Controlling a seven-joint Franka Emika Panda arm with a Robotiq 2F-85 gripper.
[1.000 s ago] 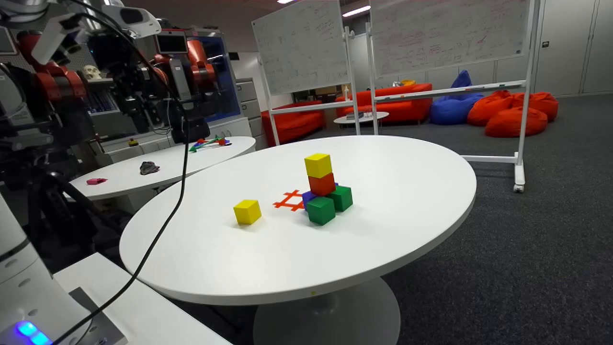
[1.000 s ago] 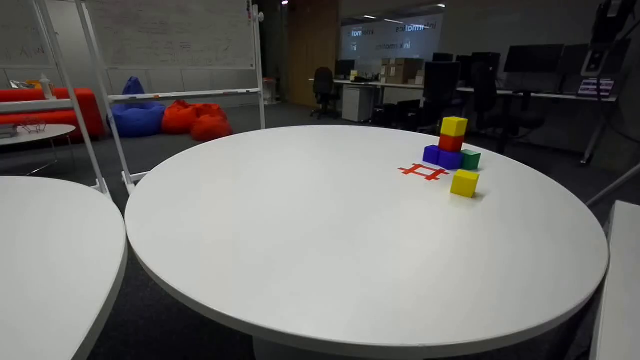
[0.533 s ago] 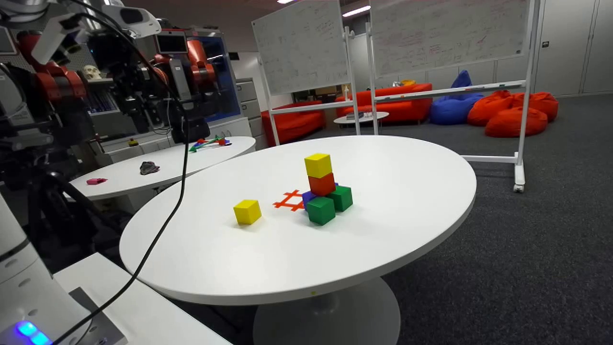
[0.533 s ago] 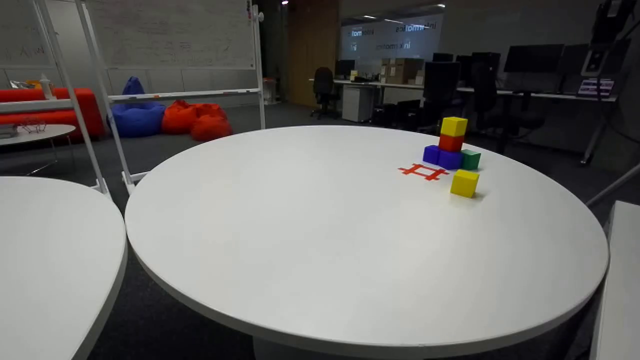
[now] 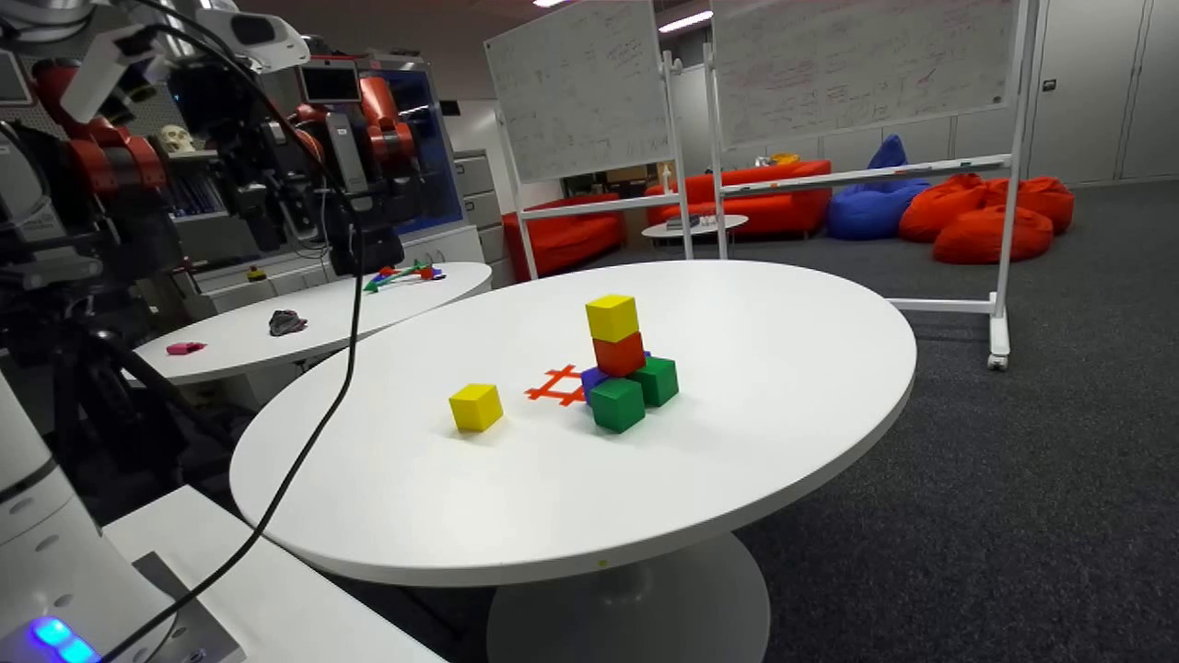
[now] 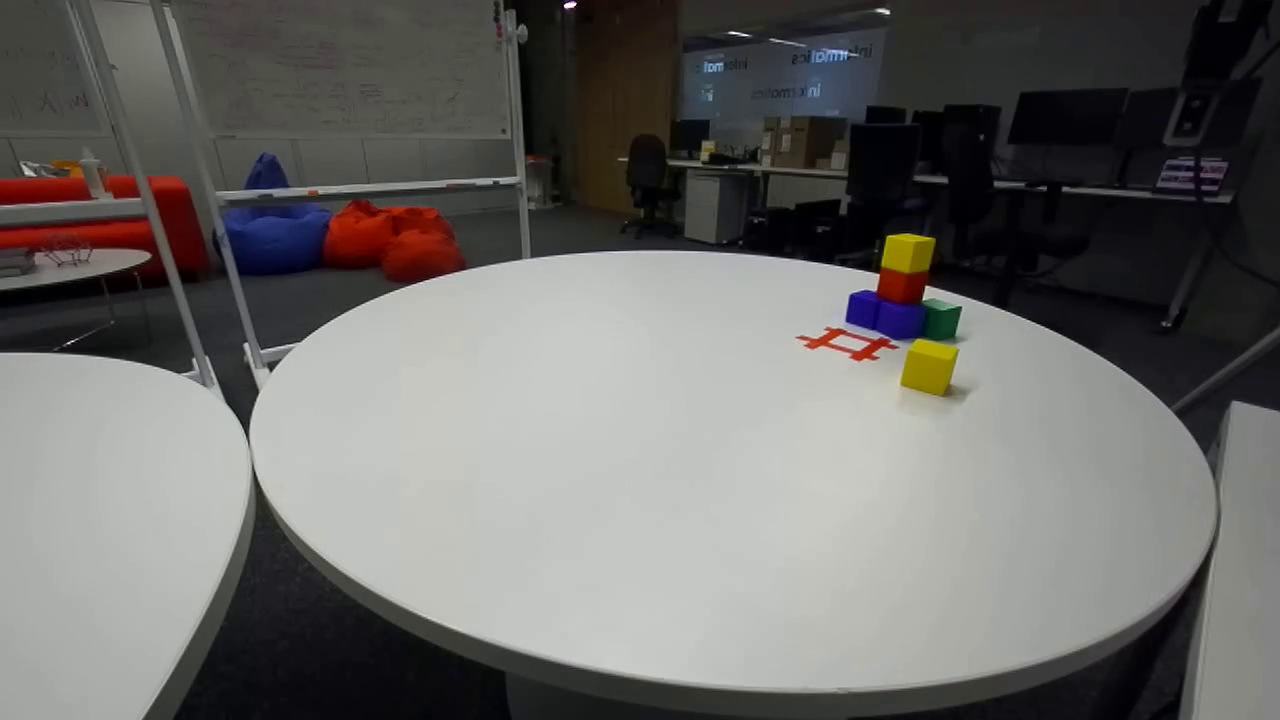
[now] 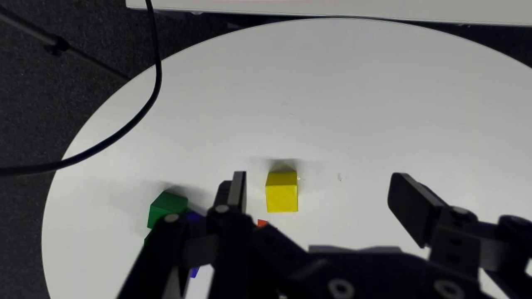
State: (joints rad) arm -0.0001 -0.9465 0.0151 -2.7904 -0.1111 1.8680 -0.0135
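Wrist view: the black gripper [image 7: 318,182] has its fingers [image 7: 411,207] spread, a yellow cube [image 7: 282,197] well below. 1 finger mostly hides a blue cube [image 7: 193,215].

The lone cube [image 7: 282,197] is yellow, like the topmost cube [image 5: 612,319]; the middle cube [image 5: 620,354] is red. Two green cubes [image 5: 618,406] and two indigo cubes [image 6: 901,321] show solid colour. A red crisscross mark [image 6: 838,347] patterns the white bench [image 6: 640,480]. The jaws and the cable [image 7: 141,113] are black. Reddish scribbles streak the whiteboard [image 5: 857,64]; the couch [image 5: 787,210] is red.
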